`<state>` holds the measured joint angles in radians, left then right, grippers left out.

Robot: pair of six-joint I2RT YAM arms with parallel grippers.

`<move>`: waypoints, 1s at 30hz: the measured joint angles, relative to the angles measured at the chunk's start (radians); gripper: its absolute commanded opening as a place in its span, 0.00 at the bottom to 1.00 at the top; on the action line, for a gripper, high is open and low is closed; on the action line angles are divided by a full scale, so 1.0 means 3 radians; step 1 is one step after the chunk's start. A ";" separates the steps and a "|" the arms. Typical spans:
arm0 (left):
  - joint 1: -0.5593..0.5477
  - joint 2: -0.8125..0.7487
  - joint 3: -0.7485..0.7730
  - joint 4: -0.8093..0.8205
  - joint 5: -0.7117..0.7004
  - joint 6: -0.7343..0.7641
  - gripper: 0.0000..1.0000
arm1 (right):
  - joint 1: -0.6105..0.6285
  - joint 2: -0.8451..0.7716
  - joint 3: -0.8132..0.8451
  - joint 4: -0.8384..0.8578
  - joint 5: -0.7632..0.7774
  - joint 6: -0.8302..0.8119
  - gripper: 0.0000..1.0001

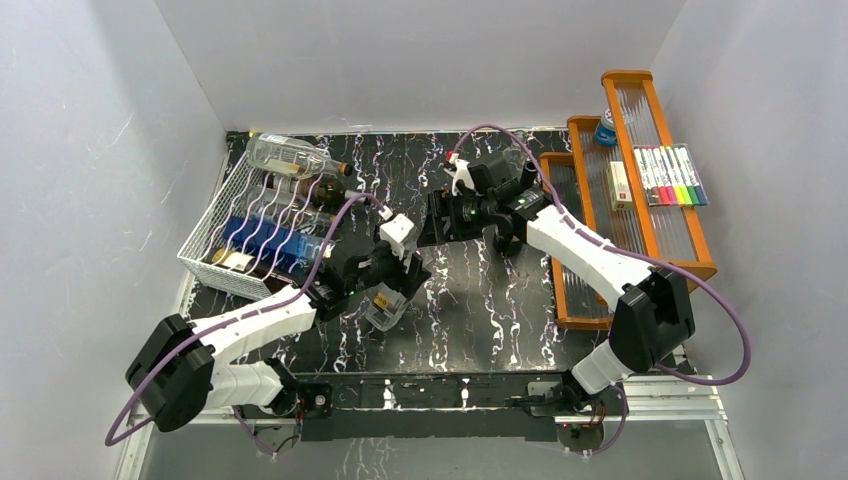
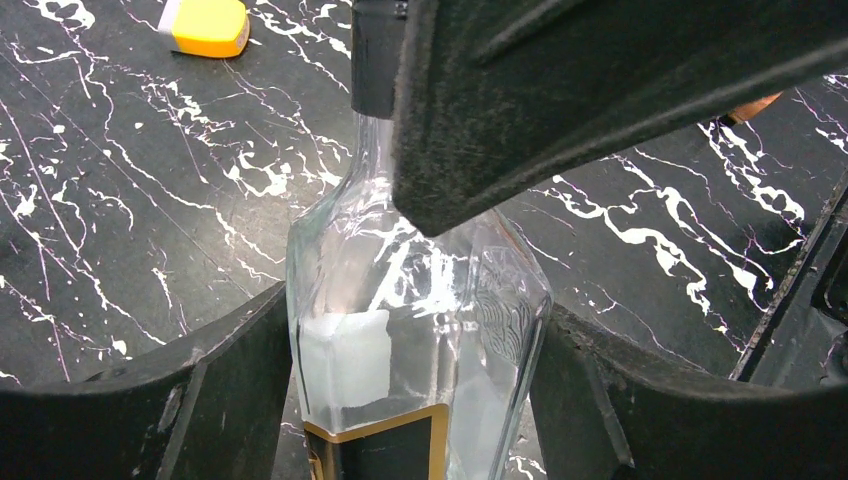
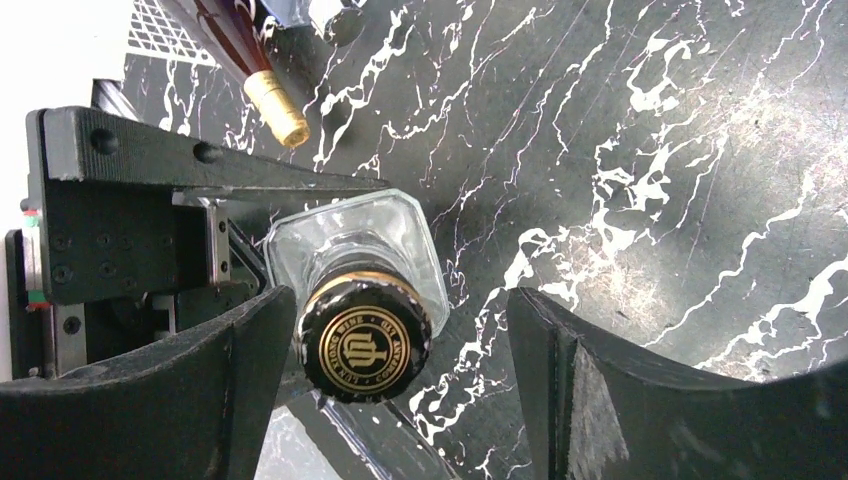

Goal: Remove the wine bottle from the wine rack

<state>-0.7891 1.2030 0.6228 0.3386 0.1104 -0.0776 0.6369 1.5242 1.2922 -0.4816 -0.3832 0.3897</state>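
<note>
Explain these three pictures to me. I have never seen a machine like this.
These are two robot arms bolted to the near edge of a black marbled table, each ending in a two-finger gripper. The wide picture comes from a fixed camera above and behind them. The other two come from cameras on the wrists, so each shows its own dark fingers. On the left stands a white wire rack with several bottles lying in it. On the right is an orange tiered shelf with markers. The left gripper is closed on the body of a clear bottle, which is already off the rack. The right gripper is open, its fingers on either side of the bottle's black cap.
</note>
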 measured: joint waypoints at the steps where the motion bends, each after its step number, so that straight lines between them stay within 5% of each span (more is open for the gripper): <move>1: 0.0000 0.0000 0.0000 -0.0006 -0.0004 0.0000 0.00 | 0.0000 0.0000 -0.0028 0.0057 0.0013 0.0034 0.88; 5: 0.0000 0.0000 0.0000 -0.0009 -0.0010 0.0001 0.00 | 0.0010 0.0001 -0.0174 0.0331 0.0038 0.0225 0.83; 7: 0.0000 0.0000 0.0000 -0.0018 -0.0022 -0.0001 0.00 | 0.0032 0.0008 -0.0231 0.0439 0.0045 0.0333 0.73; 15: 0.0011 -0.0022 0.0003 -0.0047 -0.0032 -0.0009 0.00 | 0.0126 0.0008 -0.0320 0.0795 0.0086 0.0617 0.03; 22: 0.0011 -0.0017 0.0018 -0.0043 -0.0006 -0.0004 0.01 | 0.0141 -0.0083 -0.0383 0.0827 0.0163 0.0635 0.00; 26: 0.0005 -0.0008 0.0041 -0.0043 0.0027 -0.0001 0.47 | 0.0154 -0.0154 -0.0395 0.0788 0.0229 0.0595 0.00; 28: 0.0005 -0.0008 0.0041 -0.0043 0.0043 -0.0006 0.56 | 0.0156 -0.0169 -0.0395 0.0754 0.0248 0.0582 0.00; 30: 0.0004 -0.0008 0.0041 -0.0043 0.0076 -0.0017 0.87 | 0.0156 -0.0189 -0.0393 0.0711 0.0257 0.0566 0.00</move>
<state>-0.7879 1.2007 0.6350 0.3256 0.1333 -0.0826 0.6838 1.4673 1.1744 -0.2684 -0.3061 0.5594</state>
